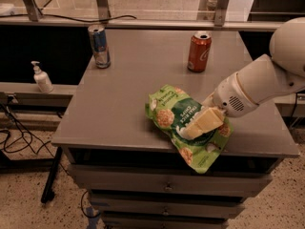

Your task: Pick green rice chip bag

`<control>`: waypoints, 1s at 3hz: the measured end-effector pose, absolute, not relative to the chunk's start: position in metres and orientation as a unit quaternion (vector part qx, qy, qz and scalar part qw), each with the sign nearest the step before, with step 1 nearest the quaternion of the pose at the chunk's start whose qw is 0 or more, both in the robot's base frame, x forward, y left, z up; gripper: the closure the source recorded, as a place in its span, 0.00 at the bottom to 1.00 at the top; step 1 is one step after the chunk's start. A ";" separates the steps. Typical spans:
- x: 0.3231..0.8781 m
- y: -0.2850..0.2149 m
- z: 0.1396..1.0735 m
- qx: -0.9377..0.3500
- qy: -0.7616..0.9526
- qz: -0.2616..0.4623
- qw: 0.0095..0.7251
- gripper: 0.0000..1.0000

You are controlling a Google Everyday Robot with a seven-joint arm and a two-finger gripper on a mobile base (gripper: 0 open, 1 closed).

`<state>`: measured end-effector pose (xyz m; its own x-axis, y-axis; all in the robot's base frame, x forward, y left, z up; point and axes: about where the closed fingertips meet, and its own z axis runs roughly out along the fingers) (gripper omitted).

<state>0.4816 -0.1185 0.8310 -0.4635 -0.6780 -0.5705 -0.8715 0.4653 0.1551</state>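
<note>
The green rice chip bag (pixel 172 112) lies flat on the grey table (pixel 119 109) near its front edge, right of the middle. It is crinkled light green with pictures of round tan chips, and its lower end hangs over the front edge. My gripper (pixel 200 123) comes in from the right on a white arm (pixel 259 82) and rests on the bag's right half, covering its middle. The bag lies on the table, not lifted.
A red soda can (pixel 198 51) stands at the back right of the table and a blue-and-silver can (pixel 99 46) at the back left. A white pump bottle (pixel 42 78) sits on a ledge to the left. Drawers lie under the table's front edge.
</note>
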 end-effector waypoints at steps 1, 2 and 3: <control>0.492 -0.128 0.850 -0.466 0.829 0.208 0.229 0.87; 0.506 -0.143 0.884 -0.469 0.828 0.183 0.247 1.00; 0.517 -0.159 0.928 -0.475 0.824 0.152 0.267 1.00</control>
